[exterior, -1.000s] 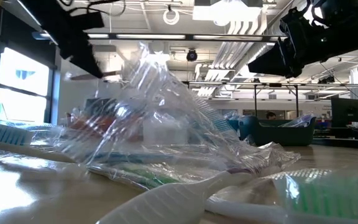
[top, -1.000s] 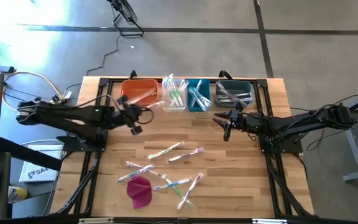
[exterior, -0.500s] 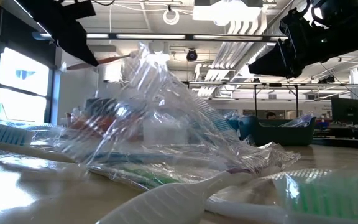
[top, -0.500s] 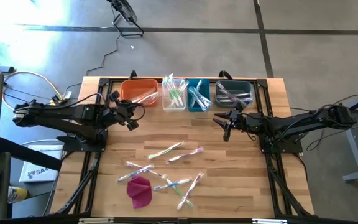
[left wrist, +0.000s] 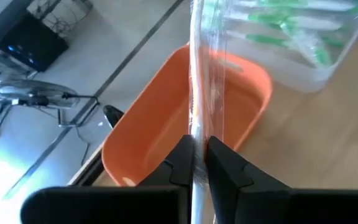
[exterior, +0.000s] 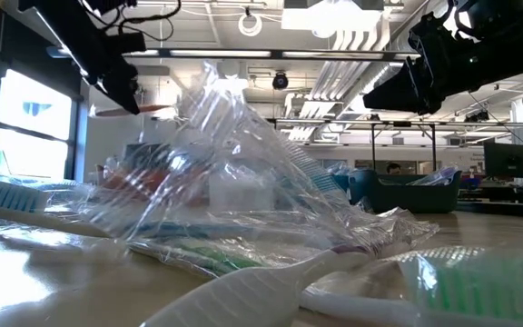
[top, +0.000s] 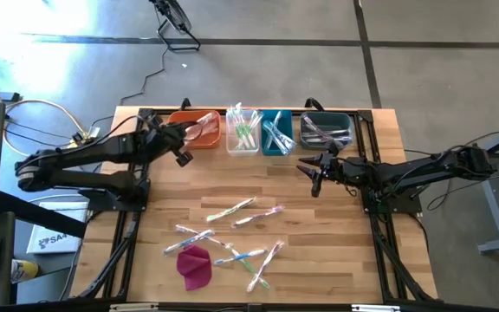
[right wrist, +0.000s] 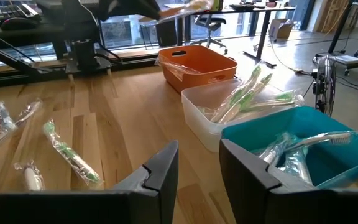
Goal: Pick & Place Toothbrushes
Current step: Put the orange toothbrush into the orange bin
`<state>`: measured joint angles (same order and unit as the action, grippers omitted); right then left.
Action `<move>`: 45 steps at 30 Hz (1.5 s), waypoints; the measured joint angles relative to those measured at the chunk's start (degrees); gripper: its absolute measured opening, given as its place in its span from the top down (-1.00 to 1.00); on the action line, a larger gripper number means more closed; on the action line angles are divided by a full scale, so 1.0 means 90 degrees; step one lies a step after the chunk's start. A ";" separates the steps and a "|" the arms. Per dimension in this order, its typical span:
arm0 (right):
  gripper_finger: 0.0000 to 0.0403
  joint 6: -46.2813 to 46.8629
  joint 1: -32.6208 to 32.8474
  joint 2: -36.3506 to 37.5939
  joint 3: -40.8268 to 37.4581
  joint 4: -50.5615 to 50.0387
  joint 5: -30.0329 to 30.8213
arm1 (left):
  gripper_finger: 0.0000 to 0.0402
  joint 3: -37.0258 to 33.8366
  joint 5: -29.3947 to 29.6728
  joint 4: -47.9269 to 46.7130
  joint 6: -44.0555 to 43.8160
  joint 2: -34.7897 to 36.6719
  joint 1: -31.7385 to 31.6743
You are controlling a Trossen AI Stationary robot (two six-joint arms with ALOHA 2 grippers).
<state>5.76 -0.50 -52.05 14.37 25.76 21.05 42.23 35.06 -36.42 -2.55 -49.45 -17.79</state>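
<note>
Left gripper (top: 183,137) pinched tight on one wrapped toothbrush (left wrist: 205,81), pink-handled as far as can be told, held over the orange bin (top: 195,129) at the far-left end of the bin row; in the left wrist view the clear wrapper runs up from between the fingers (left wrist: 225,165) across the bin's open mouth. Right gripper (top: 315,176) hangs above bare wood just in front of the teal bin (top: 276,133) and dark bin (top: 326,130), jaws part-way apart, nothing between them. Bin row along the far edge of the wooden table (top: 379,277): orange, clear bin (top: 242,132) with green-handled brushes, teal with blue ones, dark with pale ones. Loose toothbrushes (top: 232,210) still lie scattered on the near middle of the table, some overlapping, with pink, green and blue handles. Magenta cloth (top: 195,265) lies at the left edge of that scatter, touching one wrapper. Low view is mostly blocked by a crumpled clear wrapper (exterior: 234,173) close to the lens.
</note>
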 joint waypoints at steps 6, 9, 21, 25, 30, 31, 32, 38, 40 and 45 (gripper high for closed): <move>0.46 0.0000 -0.0001 -0.0002 0.0000 -0.0022 -0.0001 | 0.89 0.0003 -0.0943 0.0327 0.0540 -0.0442 -0.1049; 0.46 0.0000 0.0001 0.0000 0.0000 -0.0033 -0.0002 | 0.89 0.0003 -0.1328 0.0378 0.0731 -0.0746 -0.1492; 0.46 0.0000 -0.0001 0.0000 0.0000 -0.0130 -0.0001 | 0.89 0.0003 -0.1837 0.0673 0.0947 -0.1828 -0.2463; 0.46 0.0000 -0.0001 0.0000 0.0000 -0.0146 -0.0001 | 0.89 0.0003 -0.1840 0.1009 0.1015 -0.2145 -0.2611; 0.46 0.0000 0.0001 0.0000 0.0000 -0.0192 -0.0001 | 0.89 0.0003 -0.1855 0.1179 0.1094 -0.2503 -0.2668; 0.46 0.0002 -0.0001 0.0000 0.0000 -0.0190 -0.0001 | 0.89 0.0005 -0.1855 0.1177 0.1094 -0.2567 -0.2665; 0.46 0.0000 -0.0001 0.0000 0.0000 -0.0194 0.0001 | 0.89 0.0004 -0.1855 0.1177 0.1094 -0.2625 -0.2651; 0.46 0.0002 -0.0001 0.0000 0.0000 -0.0194 0.0000 | 0.89 0.0005 -0.1855 0.1180 0.1094 -0.2786 -0.2648; 0.46 0.0002 -0.0001 0.0000 0.0000 -0.0194 -0.0001 | 0.89 0.0005 -0.1855 0.1219 0.1093 -0.2786 -0.2648; 0.46 0.0002 0.0000 0.0000 0.0000 -0.0192 0.0000 | 0.89 0.0005 -0.1855 0.1243 0.1091 -0.2786 -0.2648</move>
<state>5.78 -0.50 -52.05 14.37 24.03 21.04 42.28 18.37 -25.23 7.27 -74.52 -41.63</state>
